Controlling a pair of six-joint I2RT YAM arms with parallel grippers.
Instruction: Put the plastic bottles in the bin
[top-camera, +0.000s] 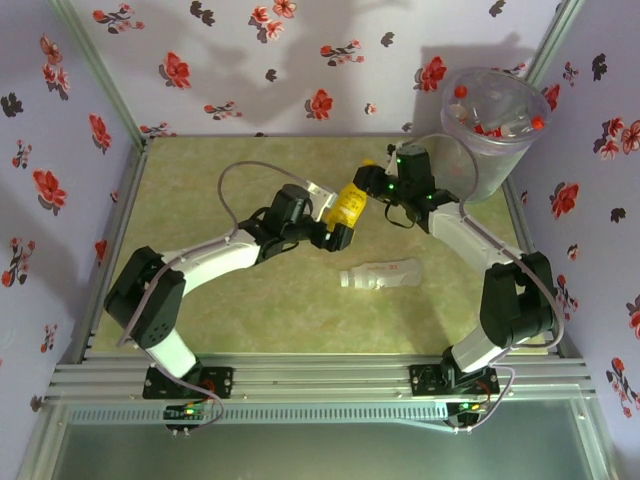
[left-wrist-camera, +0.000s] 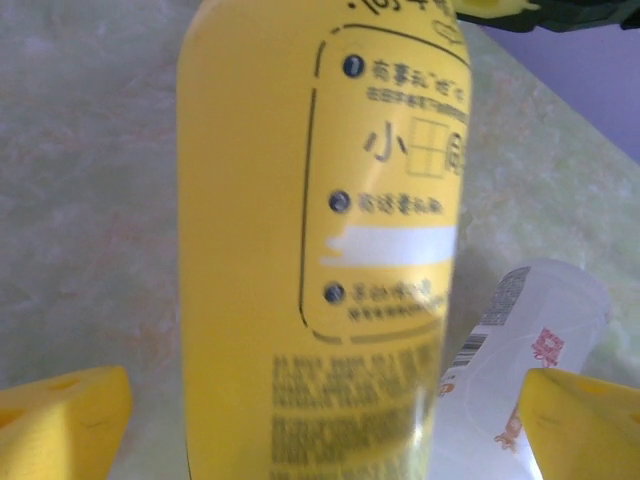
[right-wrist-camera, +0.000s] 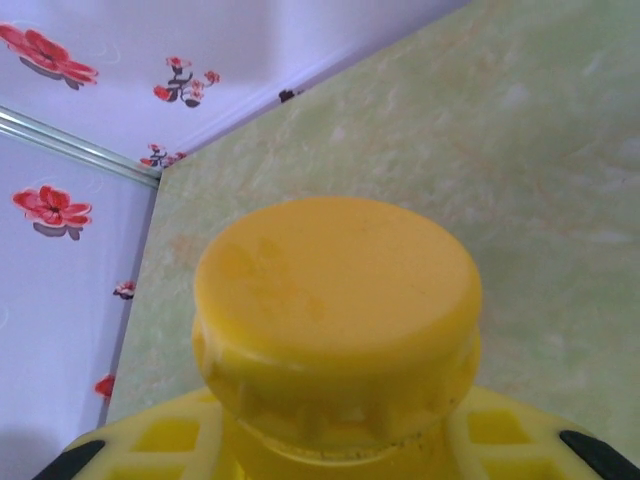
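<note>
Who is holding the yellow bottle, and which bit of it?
The right end effector grips the yellow bottle at its neck, just under the yellow cap. The left end effector stands open around its body.

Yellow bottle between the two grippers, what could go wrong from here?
The right gripper holds the yellow bottle just under its cap while the left gripper stands open: it may swing or slip. A drop could knock the clear bottle lying on the table. Swinging, it might clip the bin.

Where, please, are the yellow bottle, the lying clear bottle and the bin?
yellow bottle (top-camera: 349, 205), top external view, label.
clear bottle (top-camera: 385, 274), top external view, body.
bin (top-camera: 490, 165), top external view, wall.
</note>
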